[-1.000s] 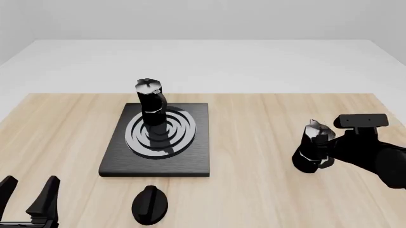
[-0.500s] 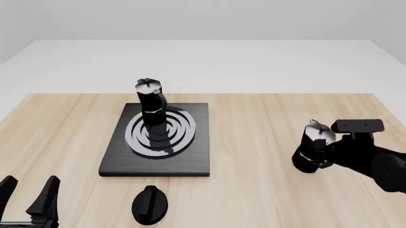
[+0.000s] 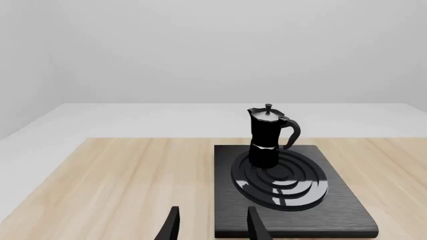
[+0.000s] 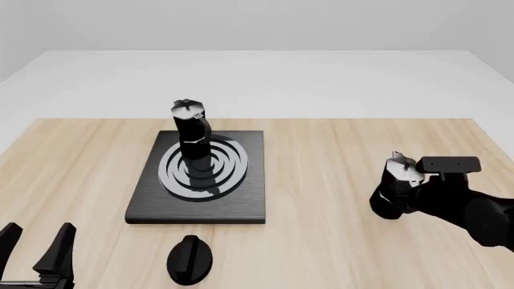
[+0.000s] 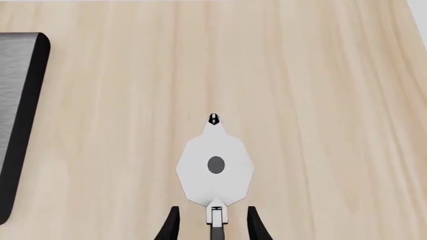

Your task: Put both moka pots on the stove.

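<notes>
Black faceted moka pot (image 5: 215, 172) stands upright just ahead of the right gripper (image 5: 212, 220), whose spread fingers (image 5: 170, 224) flank its handle, ungrasped.

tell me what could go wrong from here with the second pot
The right gripper straddles only the handle of the second pot; held there alone, the pot may swing or tip when lifted.

The first pot already stands near the burner's far edge on the stove, so the incoming pot could knock it over unless it goes on the nearer free part.
</notes>
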{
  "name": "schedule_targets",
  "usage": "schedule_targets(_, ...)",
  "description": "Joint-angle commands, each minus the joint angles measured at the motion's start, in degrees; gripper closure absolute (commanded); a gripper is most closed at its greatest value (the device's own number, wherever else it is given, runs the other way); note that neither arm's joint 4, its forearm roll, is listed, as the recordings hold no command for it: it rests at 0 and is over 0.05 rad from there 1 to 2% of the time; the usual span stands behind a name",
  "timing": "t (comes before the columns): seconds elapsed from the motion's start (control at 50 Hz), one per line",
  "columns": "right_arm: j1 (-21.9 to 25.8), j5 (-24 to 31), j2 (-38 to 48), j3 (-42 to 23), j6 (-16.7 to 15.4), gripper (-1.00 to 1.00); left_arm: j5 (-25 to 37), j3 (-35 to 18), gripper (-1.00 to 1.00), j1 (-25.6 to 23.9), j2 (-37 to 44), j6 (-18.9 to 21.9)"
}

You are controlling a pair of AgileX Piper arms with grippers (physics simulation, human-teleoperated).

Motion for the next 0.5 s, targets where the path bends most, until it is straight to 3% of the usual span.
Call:
schedule_targets(0.02,0.1,-0.9,0.5,0.6,0.2,-1.00,0.0,0.0,-1.00,0.0,0.0,0.0)
schedule_targets(0.26,0.4,-2.5,0.2,1.7,-0.1,-1.00,0.0,0.0,-1.00,0.0,0.0,0.0)
schedule_targets(0.28,0.2,-2.8,-0.3,1.9,-0.8,1.00,0.0,0.0,-1.00,0.0,0.0,0.0)
schedule_targets(0.3,-0.3,-3.1,-1.0,2.2,-2.2,1.00,0.0,0.0,-1.00,0.0,0.0,0.0)
schedule_targets(0.5,-0.2,-4.0,-4.3,3.0,-4.1,1.00,0.0,0.0,-1.00,0.0,0.0,0.0)
